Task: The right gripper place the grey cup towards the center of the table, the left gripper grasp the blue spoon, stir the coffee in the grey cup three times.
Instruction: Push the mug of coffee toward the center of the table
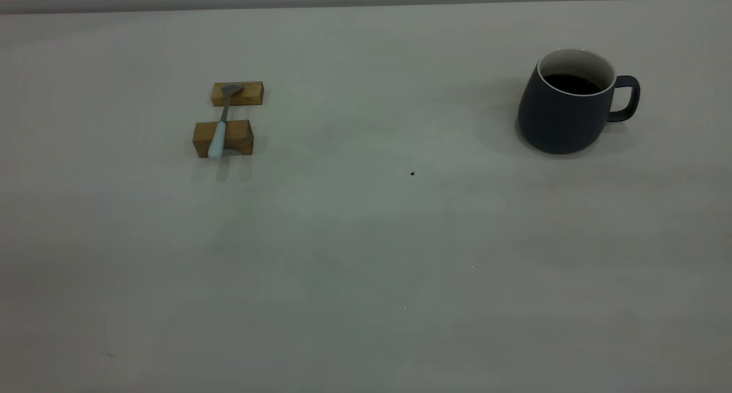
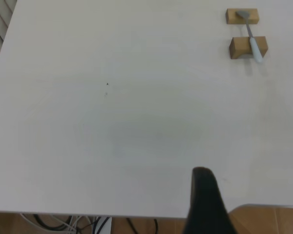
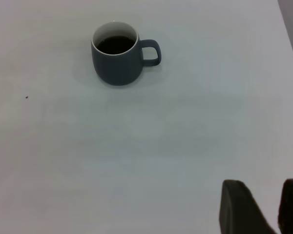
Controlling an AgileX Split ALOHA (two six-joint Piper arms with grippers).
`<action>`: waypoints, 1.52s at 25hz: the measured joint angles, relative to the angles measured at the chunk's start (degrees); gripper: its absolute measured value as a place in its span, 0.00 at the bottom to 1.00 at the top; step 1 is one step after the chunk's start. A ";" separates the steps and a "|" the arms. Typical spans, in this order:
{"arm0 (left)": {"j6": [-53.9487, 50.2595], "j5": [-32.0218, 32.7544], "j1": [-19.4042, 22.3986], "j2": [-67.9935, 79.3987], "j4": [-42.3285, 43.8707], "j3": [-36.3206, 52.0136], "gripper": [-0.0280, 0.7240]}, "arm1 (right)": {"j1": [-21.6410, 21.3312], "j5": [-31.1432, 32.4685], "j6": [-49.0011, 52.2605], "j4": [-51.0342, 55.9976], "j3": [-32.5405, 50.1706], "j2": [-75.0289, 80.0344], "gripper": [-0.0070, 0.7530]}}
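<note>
- Right gripper [image 3: 266, 207]: seen only in the right wrist view, at the table's near edge. Two dark fingers [image 3: 239, 209] show with a gap between them; nothing is held.
- Cup [image 3: 118, 54]: well ahead of the right gripper and apart from it, upright on the table [image 1: 366, 238]. In the exterior view the cup [image 1: 563, 104] stands at the right side, handle pointing outward to the right, away from the centre.
- Coffee [image 1: 572, 84]: dark liquid inside the cup, surface below the white inner rim; also seen from the right wrist [image 3: 116, 45].
- Left gripper [image 2: 205, 204]: only one dark finger shows in the left wrist view, over the table's near edge. Whether it is open cannot be told; nothing is seen in its hold.
- Spoon [image 2: 251, 36]: far ahead of the left gripper and off to one side, untouched. In the exterior view the spoon [image 1: 222, 121] lies across two wooden blocks [image 1: 224, 137], bowl on the far block, pale handle over the near block with its end overhanging.
- Spoon and cup are well apart, on opposite sides of the table.
- A small dark speck [image 1: 412, 174] lies on the table between them.
</note>
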 joint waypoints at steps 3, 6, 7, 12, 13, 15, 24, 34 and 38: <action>0.00 0.00 0.00 0.00 0.00 0.00 0.78 | 0.00 0.00 0.00 0.00 0.00 0.00 0.32; 0.00 0.00 0.00 0.00 0.00 0.00 0.78 | 0.00 0.00 0.00 0.00 0.00 0.00 0.32; 0.00 0.00 0.00 0.00 0.00 0.00 0.78 | 0.00 0.00 0.00 0.00 0.00 0.00 0.32; 0.00 0.00 0.00 0.00 0.00 0.00 0.78 | 0.00 0.00 0.00 0.00 0.00 0.00 0.32; 0.00 0.00 0.00 0.00 0.00 0.00 0.78 | 0.00 0.00 0.00 -0.05 0.00 0.00 0.32; 0.00 0.00 0.00 0.00 0.00 0.00 0.78 | 0.00 0.00 0.00 0.01 0.00 0.00 0.32; 0.00 0.00 0.00 0.00 0.00 0.00 0.78 | 0.00 -0.05 2.67 -0.27 -0.22 0.22 0.33; 0.00 0.00 0.00 0.00 0.00 0.00 0.78 | 0.00 -4.83 -0.09 -1.37 -9.48 20.94 0.77; 0.00 0.00 0.00 0.00 0.00 0.00 0.78 | 0.00 -10.67 -1.79 -2.76 -12.37 36.68 0.95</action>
